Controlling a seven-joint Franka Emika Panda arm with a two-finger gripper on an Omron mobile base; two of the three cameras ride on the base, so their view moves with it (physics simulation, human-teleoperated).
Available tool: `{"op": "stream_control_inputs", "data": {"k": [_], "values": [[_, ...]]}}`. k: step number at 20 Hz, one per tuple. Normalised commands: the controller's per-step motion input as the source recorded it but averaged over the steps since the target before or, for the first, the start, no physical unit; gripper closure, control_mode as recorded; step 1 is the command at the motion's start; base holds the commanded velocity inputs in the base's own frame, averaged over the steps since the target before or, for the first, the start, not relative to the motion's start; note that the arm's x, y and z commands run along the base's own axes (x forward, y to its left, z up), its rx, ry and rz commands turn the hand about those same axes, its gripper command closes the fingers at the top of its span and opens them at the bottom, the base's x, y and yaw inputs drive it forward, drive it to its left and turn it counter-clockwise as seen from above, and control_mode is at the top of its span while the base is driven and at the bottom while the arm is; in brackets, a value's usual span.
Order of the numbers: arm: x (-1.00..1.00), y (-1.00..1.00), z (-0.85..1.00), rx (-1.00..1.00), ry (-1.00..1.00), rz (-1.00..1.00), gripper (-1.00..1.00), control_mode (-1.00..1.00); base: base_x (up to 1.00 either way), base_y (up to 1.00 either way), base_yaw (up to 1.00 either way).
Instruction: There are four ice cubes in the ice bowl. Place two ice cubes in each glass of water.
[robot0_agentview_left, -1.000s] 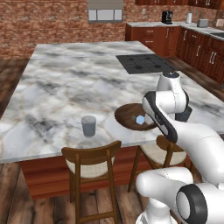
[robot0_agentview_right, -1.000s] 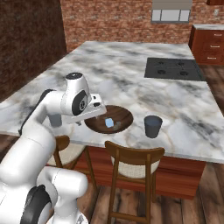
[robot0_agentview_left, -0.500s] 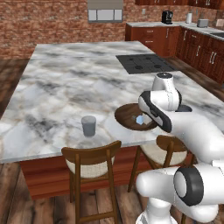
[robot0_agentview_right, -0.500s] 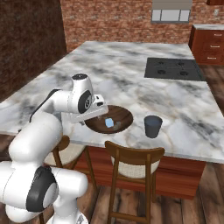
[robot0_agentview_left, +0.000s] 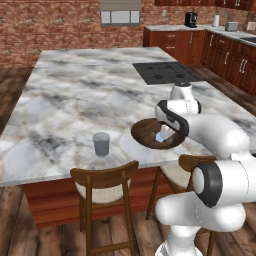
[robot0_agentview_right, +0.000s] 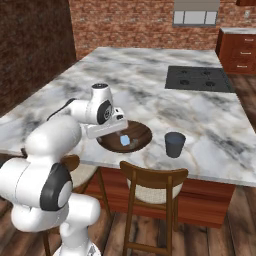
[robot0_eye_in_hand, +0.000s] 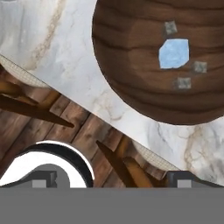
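Hand view: the two dark tips of the gripper (robot0_eye_in_hand: 111, 179) stand far apart at the bottom edge, so the jaws are released and grasp nothing. Beyond them, toward the top of this view, lies the ice bowl (robot0_eye_in_hand: 131, 65), a wide brown wooden dish resting on the marble worktop (robot0_eye_in_hand: 57, 57) close to its edge. Inside the bowl sits one large pale blue ice cube (robot0_eye_in_hand: 174, 53), with three much smaller greyish cubes around it, apart from one another. Below the worktop edge the wooden chair (robot0_eye_in_hand: 118, 164) legs and the plank floor show. In the left base view the hand hangs over the bowl's right side, the bowl (robot0_agentview_left: 145, 135) near the front edge of the worktop (robot0_agentview_left: 75, 100), and a grey glass of water (robot0_agentview_left: 101, 144) stands well apart to the bowl's left. In the right base view a darker glass (robot0_agentview_right: 174, 144) stands just beside the bowl (robot0_agentview_right: 142, 137), on its right, with a chair (robot0_agentview_right: 150, 185) tucked below.
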Motion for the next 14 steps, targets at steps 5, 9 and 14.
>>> {"op": "stream_control_inputs", "data": {"k": [5, 9, 14], "values": [[0.22, -0.05, -0.35, 0.0, 0.03, 0.0, -1.0, -1.0, 0.0, 0.0, 0.0], [0.32, 0.0, -0.19, 0.0, 0.0, 0.0, -1.0, -1.0, 0.0, 0.0, 0.0], [0.41, -0.07, -0.14, 0.0, 0.0, 0.02, -1.0, -1.0, 0.0, 0.0, 0.0]]}}
